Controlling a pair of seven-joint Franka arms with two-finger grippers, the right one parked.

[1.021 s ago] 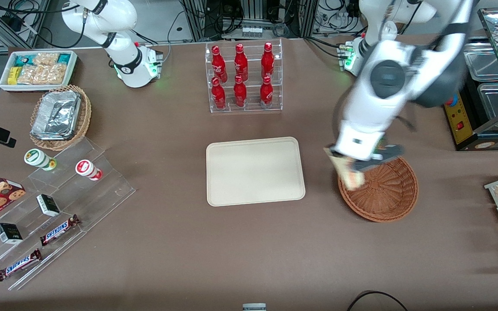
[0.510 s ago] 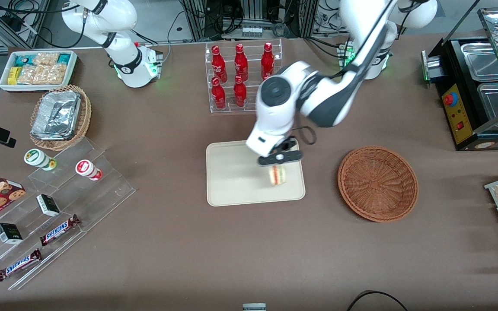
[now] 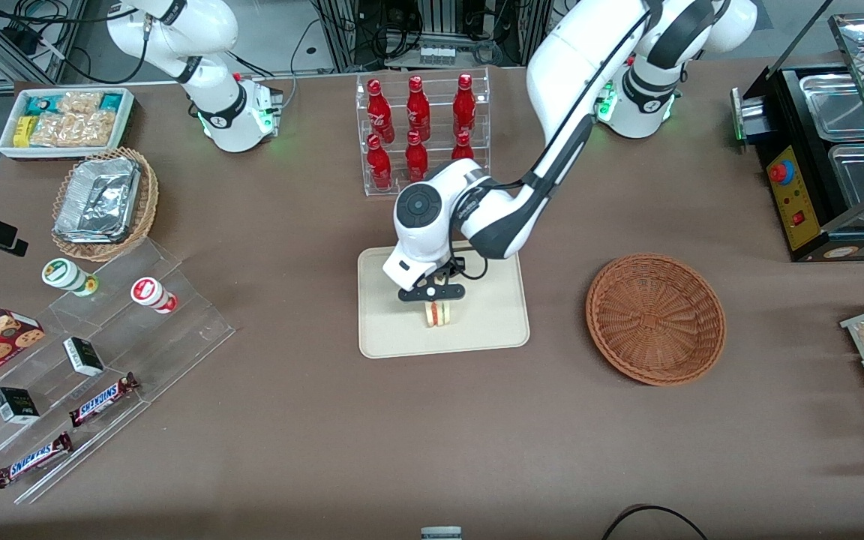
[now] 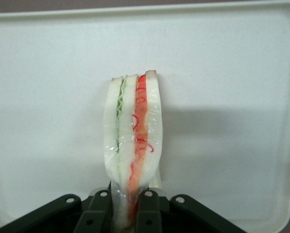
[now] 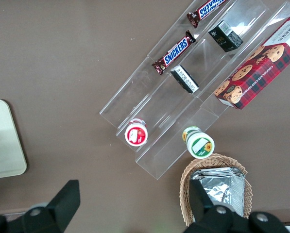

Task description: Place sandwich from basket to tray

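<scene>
My left gripper [image 3: 434, 295] is over the cream tray [image 3: 492, 315], shut on the sandwich [image 3: 438, 313]. The wrist view shows the sandwich [image 4: 132, 141] as a wrapped white wedge with green and orange-red filling, pinched at its narrow end between the black fingers [image 4: 97, 213], with the tray [image 4: 232, 73] close under it. I cannot tell whether the sandwich touches the tray. The reddish-brown wicker basket [image 3: 655, 319] lies beside the tray, toward the working arm's end of the table, with nothing in it.
A clear rack of red bottles [image 3: 421, 135] stands farther from the camera than the tray. A tan basket with foil containers [image 3: 104, 202], a snack box [image 3: 66, 120] and an acrylic shelf of snacks [image 3: 87, 360] lie toward the parked arm's end. A black warmer [image 3: 829, 150] stands past the basket.
My gripper carried the sandwich out of the basket and sideways across to the tray, then moved farther over the tray's middle and lower toward it.
</scene>
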